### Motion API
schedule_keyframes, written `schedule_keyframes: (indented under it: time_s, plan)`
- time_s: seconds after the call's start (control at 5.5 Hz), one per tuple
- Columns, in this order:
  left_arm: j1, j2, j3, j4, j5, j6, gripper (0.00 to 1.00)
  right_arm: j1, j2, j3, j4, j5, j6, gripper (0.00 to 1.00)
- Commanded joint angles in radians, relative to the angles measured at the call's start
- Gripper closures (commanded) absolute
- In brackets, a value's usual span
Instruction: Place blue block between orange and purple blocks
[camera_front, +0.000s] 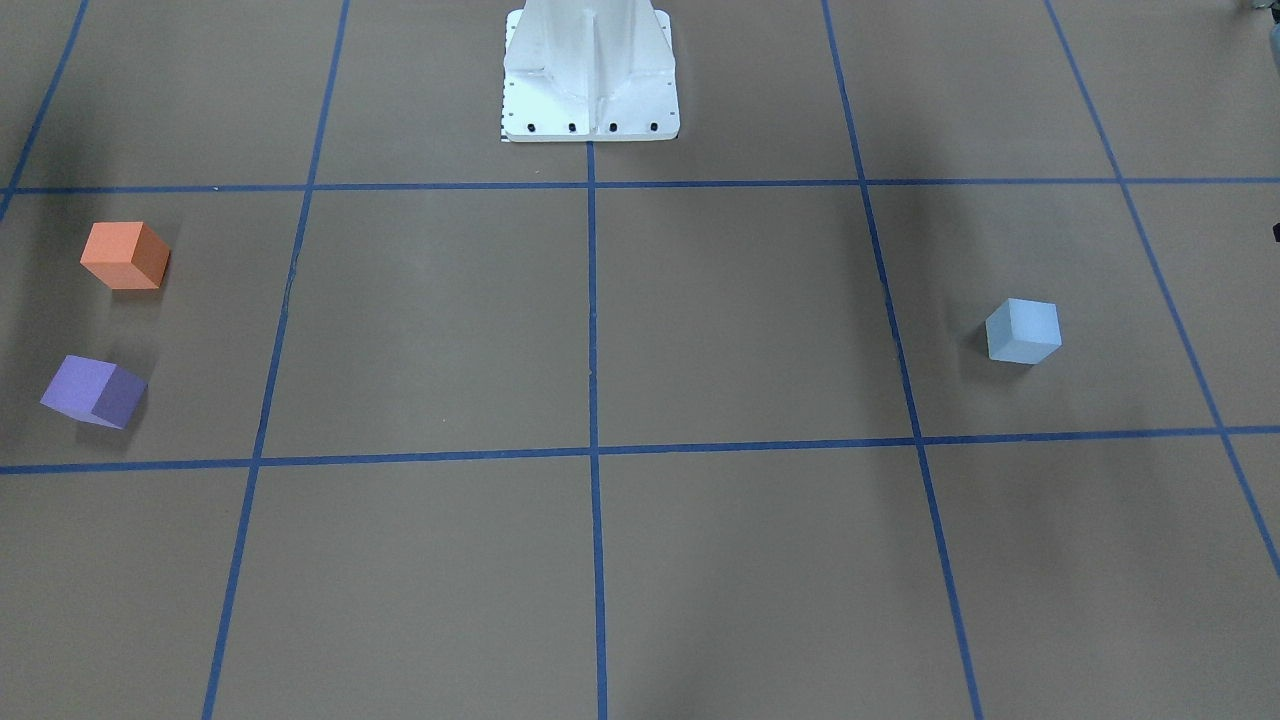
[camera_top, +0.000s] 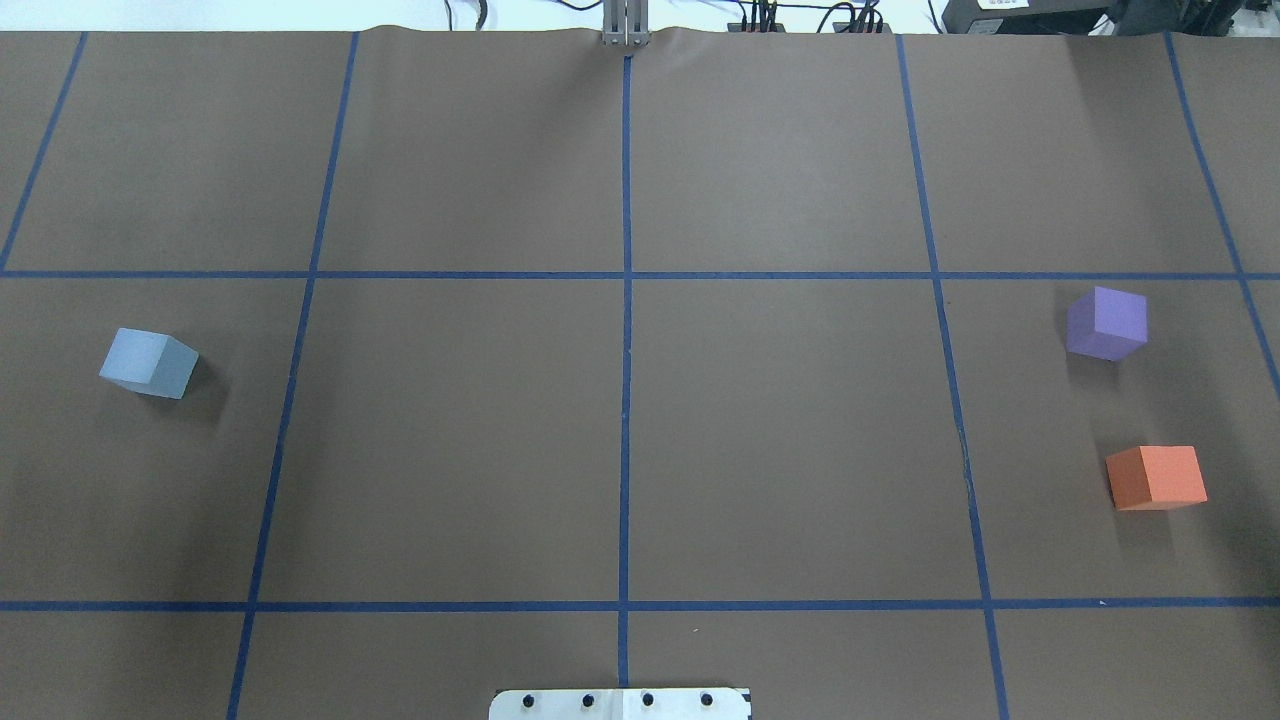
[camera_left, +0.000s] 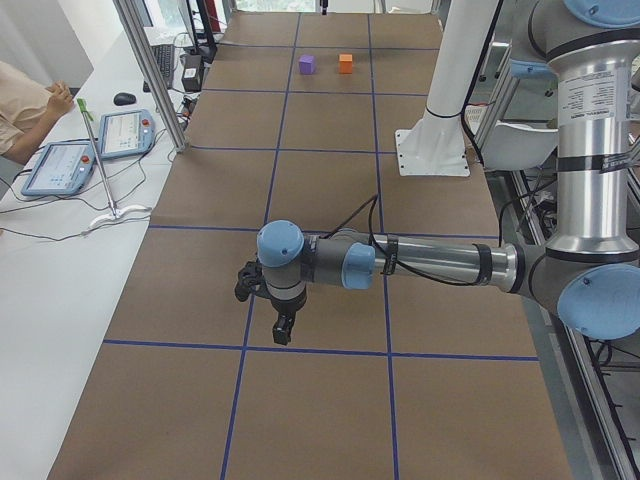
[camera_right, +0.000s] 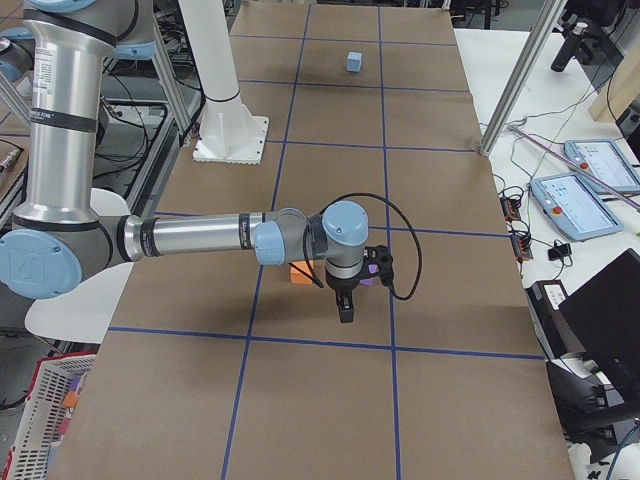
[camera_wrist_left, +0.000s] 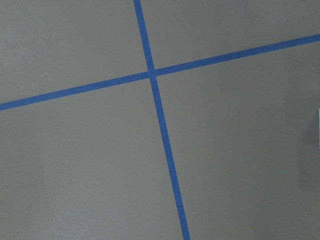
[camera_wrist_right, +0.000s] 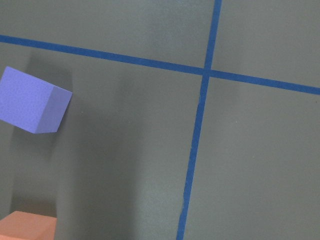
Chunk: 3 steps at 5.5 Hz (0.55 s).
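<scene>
Status: not begun, as far as can be judged. In the overhead view the blue block (camera_top: 148, 363) sits alone at the middle left of the table (camera_top: 780, 440), held by nothing. The purple block (camera_top: 1106, 323) and orange block (camera_top: 1156, 477) stand at the far right, purple above orange, apart, with bare table between them.

The left gripper (camera_left: 283, 328) and right gripper (camera_right: 345, 308) show only in the side views, each hanging above the table. I cannot tell whether either is spread or closed.

Outstanding: grasp, carry across, and set down in the gap.
</scene>
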Motion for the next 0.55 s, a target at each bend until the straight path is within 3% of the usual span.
schedule_keyframes:
  time_s: [0.0, 0.36]
  plan:
    - [-0.001, -0.023, -0.073, -0.013, 0.003, -0.007, 0.0, 0.0, -0.002, 0.027, 0.0, 0.025, 0.001, 0.0]
    - [0.002, -0.079, -0.077, -0.195, -0.008, -0.004, 0.0, 0.0, -0.002, 0.039, 0.0, 0.033, -0.002, 0.0]
